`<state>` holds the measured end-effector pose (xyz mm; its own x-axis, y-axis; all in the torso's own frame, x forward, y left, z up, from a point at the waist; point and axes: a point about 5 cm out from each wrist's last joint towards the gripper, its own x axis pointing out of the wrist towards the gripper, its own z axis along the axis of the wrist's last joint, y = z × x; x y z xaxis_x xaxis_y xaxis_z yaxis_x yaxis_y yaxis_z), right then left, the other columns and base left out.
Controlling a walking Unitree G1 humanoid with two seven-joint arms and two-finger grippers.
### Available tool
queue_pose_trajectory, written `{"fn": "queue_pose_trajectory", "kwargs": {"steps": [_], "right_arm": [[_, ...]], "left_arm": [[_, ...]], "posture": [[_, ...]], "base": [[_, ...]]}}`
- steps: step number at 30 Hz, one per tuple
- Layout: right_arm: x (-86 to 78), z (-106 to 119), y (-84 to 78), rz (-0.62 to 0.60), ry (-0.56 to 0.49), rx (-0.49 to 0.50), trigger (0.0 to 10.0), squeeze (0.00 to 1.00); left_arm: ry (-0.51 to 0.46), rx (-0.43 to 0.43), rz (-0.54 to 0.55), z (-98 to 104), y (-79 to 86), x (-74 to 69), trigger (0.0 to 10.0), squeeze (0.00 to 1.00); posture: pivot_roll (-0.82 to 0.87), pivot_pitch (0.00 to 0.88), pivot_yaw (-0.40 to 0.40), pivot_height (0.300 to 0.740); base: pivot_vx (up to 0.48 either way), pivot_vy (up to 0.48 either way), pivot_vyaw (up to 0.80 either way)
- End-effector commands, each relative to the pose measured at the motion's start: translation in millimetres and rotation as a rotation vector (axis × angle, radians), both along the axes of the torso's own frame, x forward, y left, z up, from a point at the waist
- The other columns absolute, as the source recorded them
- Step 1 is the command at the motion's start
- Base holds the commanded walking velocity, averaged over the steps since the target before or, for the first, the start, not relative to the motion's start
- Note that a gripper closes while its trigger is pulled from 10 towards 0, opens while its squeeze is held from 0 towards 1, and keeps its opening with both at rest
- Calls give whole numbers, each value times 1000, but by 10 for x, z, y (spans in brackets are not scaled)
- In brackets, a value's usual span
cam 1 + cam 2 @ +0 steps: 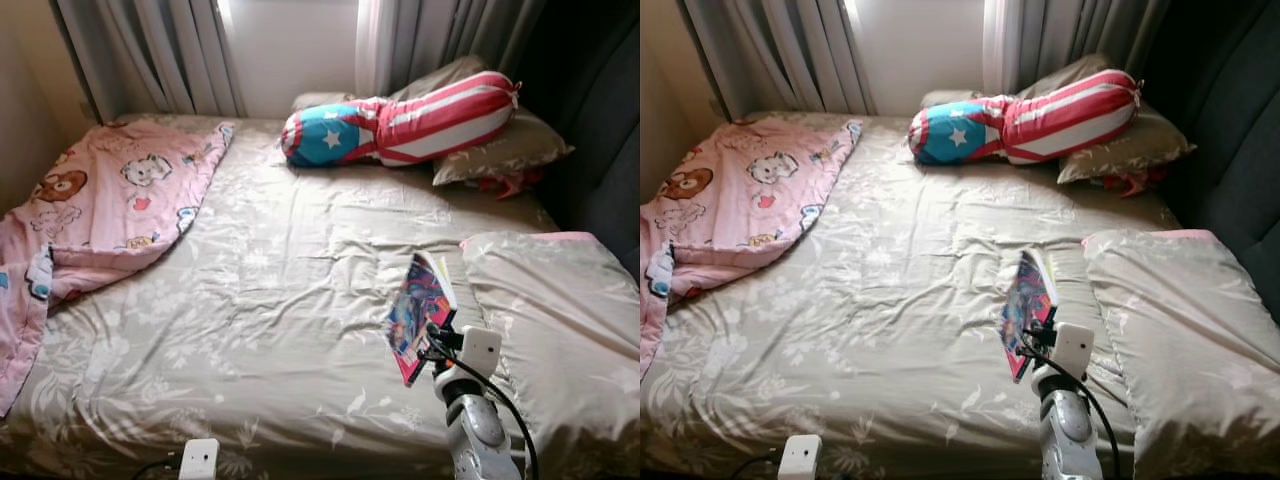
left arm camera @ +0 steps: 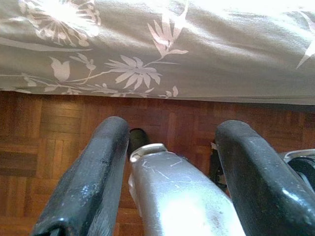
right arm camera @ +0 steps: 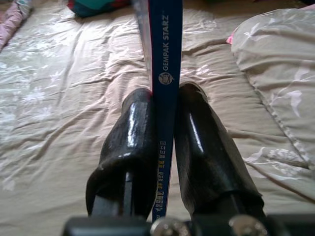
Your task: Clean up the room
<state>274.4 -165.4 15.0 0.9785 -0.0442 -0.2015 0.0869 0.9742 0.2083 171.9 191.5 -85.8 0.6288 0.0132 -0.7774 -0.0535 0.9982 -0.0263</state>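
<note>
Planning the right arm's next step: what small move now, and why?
Probably lift the comic book clear and carry it off the bed: the right gripper already has its jaws shut on the spine, holding it upright above the sheet; the left gripper hangs idle, open.

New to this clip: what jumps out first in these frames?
The right gripper, raised over the bed near its right side, pinches a thin, colourful comic book by its blue spine. At the head of the bed a stars-and-stripes bolster lies across grey pillows, and a pink cartoon-print blanket is crumpled on the left. The left gripper hangs open over the parquet floor.
</note>
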Motion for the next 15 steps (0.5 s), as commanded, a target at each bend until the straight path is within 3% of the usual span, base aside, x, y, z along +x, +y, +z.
{"fn": "queue_pose_trajectory", "kwargs": {"steps": [1,15], "right_arm": [[48,70,9,3,-33,3,10000,0],[54,65,7,5,-28,-2,10000,0]], "left_arm": [[8,-8,16,-13,6,-28,10000,0],[2,-22,26,-5,8,-13,10000,0]], "posture": [[-24,16,-63,730],[-25,19,-62,730]], "base": [[0,0,0],[0,0,0]]}}
